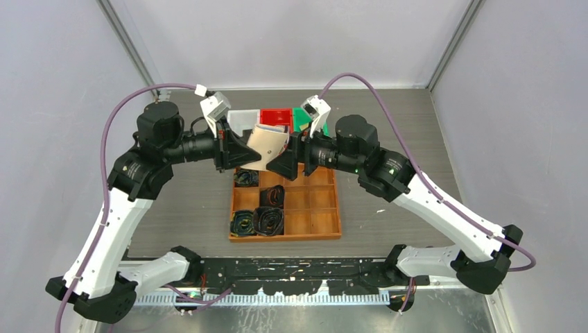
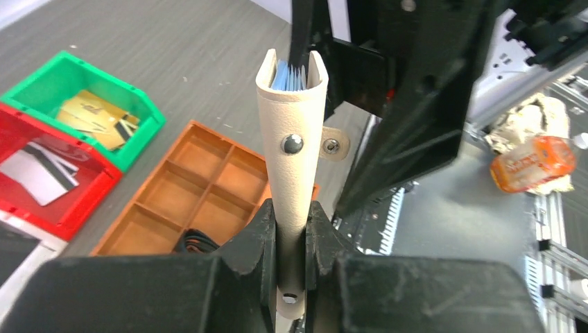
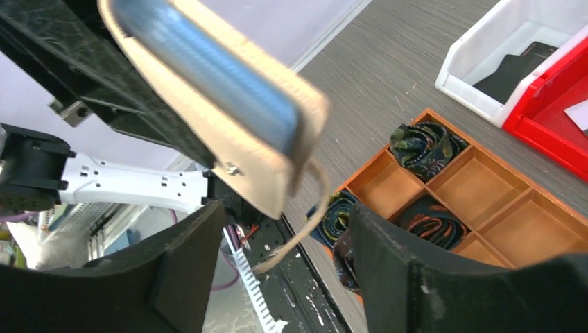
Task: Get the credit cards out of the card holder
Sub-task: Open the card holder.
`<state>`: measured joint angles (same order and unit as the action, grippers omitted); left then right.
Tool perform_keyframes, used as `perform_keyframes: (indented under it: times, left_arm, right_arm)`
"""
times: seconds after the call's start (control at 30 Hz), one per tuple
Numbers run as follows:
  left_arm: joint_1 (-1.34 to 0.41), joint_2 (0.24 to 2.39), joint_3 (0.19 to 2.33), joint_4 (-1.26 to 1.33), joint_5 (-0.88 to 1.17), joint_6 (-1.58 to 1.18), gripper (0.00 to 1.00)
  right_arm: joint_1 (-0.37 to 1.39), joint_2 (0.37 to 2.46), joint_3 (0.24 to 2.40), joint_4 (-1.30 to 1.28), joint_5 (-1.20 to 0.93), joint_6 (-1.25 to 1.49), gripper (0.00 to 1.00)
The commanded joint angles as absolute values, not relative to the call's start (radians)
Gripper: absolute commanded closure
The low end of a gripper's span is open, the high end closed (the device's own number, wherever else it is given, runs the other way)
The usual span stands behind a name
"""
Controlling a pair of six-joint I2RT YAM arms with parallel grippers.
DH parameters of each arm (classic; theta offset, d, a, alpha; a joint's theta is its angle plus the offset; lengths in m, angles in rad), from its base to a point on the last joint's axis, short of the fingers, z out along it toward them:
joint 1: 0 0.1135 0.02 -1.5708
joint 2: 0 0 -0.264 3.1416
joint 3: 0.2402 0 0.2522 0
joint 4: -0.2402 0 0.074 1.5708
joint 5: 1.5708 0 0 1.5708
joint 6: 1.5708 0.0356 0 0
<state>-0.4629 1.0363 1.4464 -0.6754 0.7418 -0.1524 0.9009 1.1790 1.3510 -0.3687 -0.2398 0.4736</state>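
The tan card holder [image 2: 291, 139] stands upright above the table, and my left gripper [image 2: 291, 243] is shut on its lower spine. Its pale blue pockets [image 2: 286, 75] show at the open top edge; I cannot tell whether any card is inside. From above, the card holder [image 1: 267, 144] hangs between the left gripper [image 1: 244, 149] and the right gripper [image 1: 286, 161]. My right gripper [image 3: 288, 257] is open just below the card holder [image 3: 229, 104], with only the strap tab [image 3: 308, 215] dangling between its fingers. Gold credit cards [image 2: 93, 114] lie in the green bin, and white-grey cards [image 2: 41, 170] in the red bin.
A green bin [image 1: 300, 118], a red bin [image 1: 276, 116] and a white bin [image 1: 241, 121] stand in a row behind the holder. The white bin [image 3: 485, 76] contains a black card [image 3: 516, 66]. A wooden divided tray [image 1: 305, 208] with coiled belts [image 1: 267, 220] lies below the grippers.
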Motion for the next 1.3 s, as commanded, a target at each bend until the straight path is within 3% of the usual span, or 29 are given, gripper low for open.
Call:
perform_keyframes:
  times: [0.0, 0.27, 0.37, 0.47, 0.63, 0.8, 0.83, 0.87, 0.93, 0.97, 1.0, 1.03, 1.13, 1.27]
  left_arm:
    - [-0.465, 1.028, 1.506, -0.687, 0.866, -0.186, 1.0]
    - [-0.465, 1.028, 1.515, -0.72, 0.946, -0.19, 1.0]
    - [-0.464, 1.033, 1.517, -0.715, 0.963, -0.202, 1.0]
    - [-0.465, 1.037, 1.524, -0.719, 0.98, -0.21, 1.0]
    - [-0.465, 1.044, 1.528, -0.723, 1.002, -0.214, 1.0]
    - [-0.465, 1.048, 1.532, -0.724, 1.02, -0.227, 1.0]
    - [-0.465, 1.048, 1.532, -0.727, 1.02, -0.224, 0.96]
    - [-0.465, 1.05, 1.534, -0.736, 1.017, -0.217, 0.84]
    - [-0.464, 1.052, 1.535, -0.76, 0.994, -0.195, 0.47]
    - [-0.465, 1.049, 1.533, -0.768, 0.956, -0.177, 0.35]
    - [-0.464, 1.043, 1.52, -0.761, 0.894, -0.164, 0.07]
    - [-0.465, 1.034, 1.503, -0.746, 0.813, -0.15, 0.01]
    - [-0.465, 0.994, 1.43, -0.673, 0.602, -0.076, 0.0]
    - [-0.465, 0.957, 1.381, -0.646, 0.577, -0.022, 0.0]
  right_arm:
    - [0.865, 1.16, 1.412, -0.407, -0.31, 0.407, 0.32]
    - [0.809, 1.118, 1.383, -0.446, -0.313, 0.38, 0.65]
    - [0.808, 1.135, 1.395, -0.449, -0.368, 0.39, 0.7]
    - [0.808, 1.149, 1.403, -0.443, -0.436, 0.399, 0.71]
    - [0.809, 1.18, 1.423, -0.38, -0.581, 0.448, 0.56]
    - [0.809, 1.19, 1.427, -0.282, -0.663, 0.508, 0.56]
    - [0.808, 1.19, 1.423, -0.25, -0.685, 0.53, 0.59]
    - [0.81, 1.19, 1.418, -0.22, -0.711, 0.556, 0.65]
    - [0.81, 1.185, 1.401, -0.156, -0.746, 0.609, 0.82]
    - [0.811, 1.181, 1.396, -0.141, -0.743, 0.625, 0.92]
    - [0.81, 1.174, 1.398, -0.146, -0.722, 0.632, 0.98]
    - [0.81, 1.17, 1.405, -0.168, -0.681, 0.63, 0.99]
    - [0.81, 1.185, 1.478, -0.363, -0.47, 0.58, 0.99]
    - [0.836, 1.278, 1.647, -0.674, -0.256, 0.508, 0.99]
